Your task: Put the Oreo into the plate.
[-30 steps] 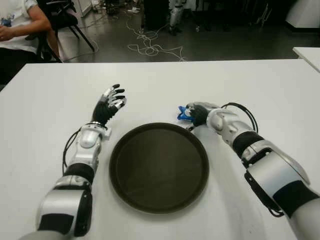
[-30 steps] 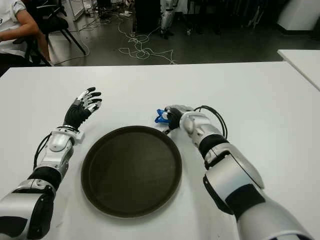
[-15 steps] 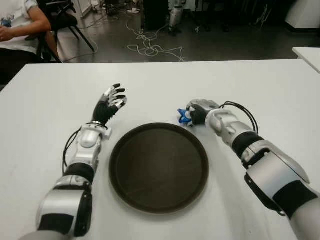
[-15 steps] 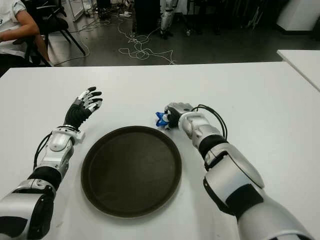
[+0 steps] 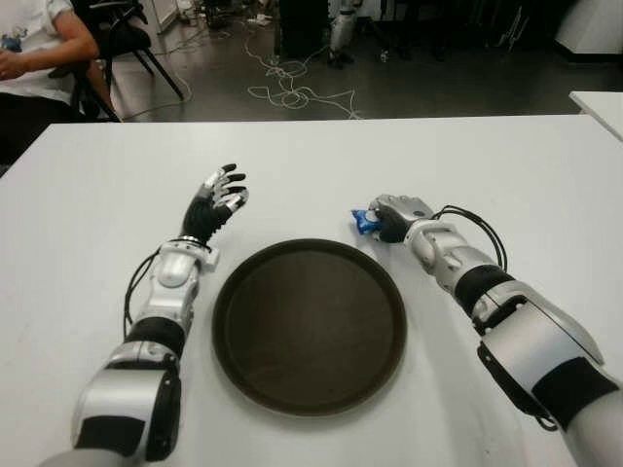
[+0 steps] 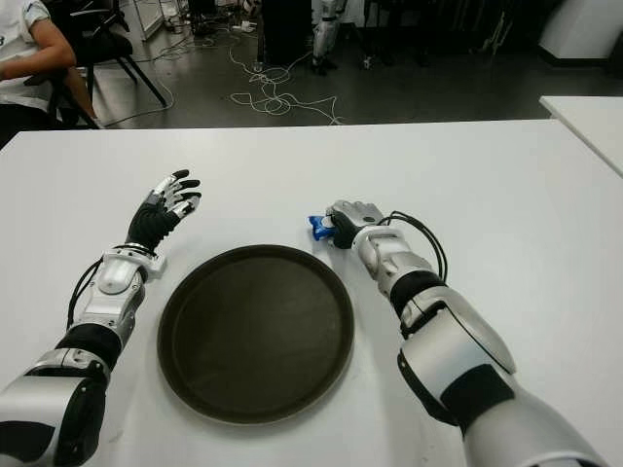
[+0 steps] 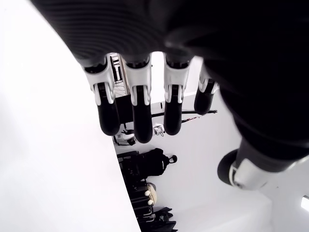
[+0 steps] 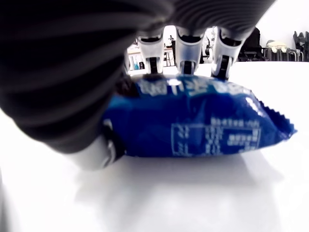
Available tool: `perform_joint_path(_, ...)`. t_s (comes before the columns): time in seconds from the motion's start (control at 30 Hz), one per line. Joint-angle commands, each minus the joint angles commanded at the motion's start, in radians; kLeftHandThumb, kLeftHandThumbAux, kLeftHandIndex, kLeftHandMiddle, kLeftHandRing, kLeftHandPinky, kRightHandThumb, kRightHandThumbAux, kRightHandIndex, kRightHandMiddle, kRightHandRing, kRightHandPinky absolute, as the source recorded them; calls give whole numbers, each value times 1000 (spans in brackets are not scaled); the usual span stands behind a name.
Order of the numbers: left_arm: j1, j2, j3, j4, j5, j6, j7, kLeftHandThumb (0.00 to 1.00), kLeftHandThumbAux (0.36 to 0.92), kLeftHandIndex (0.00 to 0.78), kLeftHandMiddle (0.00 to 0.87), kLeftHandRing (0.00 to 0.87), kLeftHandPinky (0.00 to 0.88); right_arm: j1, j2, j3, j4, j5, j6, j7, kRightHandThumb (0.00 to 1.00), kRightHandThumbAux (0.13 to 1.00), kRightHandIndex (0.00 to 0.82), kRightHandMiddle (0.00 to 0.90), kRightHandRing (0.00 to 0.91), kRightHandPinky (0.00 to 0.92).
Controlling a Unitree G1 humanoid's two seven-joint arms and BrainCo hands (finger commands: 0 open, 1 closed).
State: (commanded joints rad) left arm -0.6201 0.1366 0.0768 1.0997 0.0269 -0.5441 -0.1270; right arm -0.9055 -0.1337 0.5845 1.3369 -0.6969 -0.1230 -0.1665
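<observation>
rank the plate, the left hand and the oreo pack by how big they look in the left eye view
1. plate, by far the largest
2. left hand, open beside the plate
3. Oreo pack, smallest, though the right hand gripping it hides part

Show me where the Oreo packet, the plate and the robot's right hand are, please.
Oreo packet (image 8: 193,121): right wrist view, middle of the blue wrapper.
plate (image 5: 310,327): left eye view, bare centre of the dish.
right hand (image 6: 350,216): right eye view, back of the hand.

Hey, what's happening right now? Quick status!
Right hand closed on Oreo pack, beyond plate rim. Left hand open, left of plate. Nothing blocking.
</observation>
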Motion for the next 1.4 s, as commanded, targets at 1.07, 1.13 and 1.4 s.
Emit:
perform_joint_path(1.07, 4, -1, 2, -4, -1, 3, 0, 94, 622, 101, 196, 199, 219, -17, -30, -37, -18, 0, -23, -111, 954, 655, 468, 494, 426, 532)
perform_joint_path(1.13, 4, -1, 3, -2, -2, 3, -1, 98, 626, 101, 197, 199, 220, -27, -44, -45, -35, 3, -38, -125, 951, 656, 449, 479, 457, 551)
perform_joint_path(1.4, 0, 0, 6, 8, -4, 1, -5, 100, 629, 110, 200, 209, 236, 96, -150, -166, -466, 59, -109, -195, 950, 657, 393, 493, 526, 725)
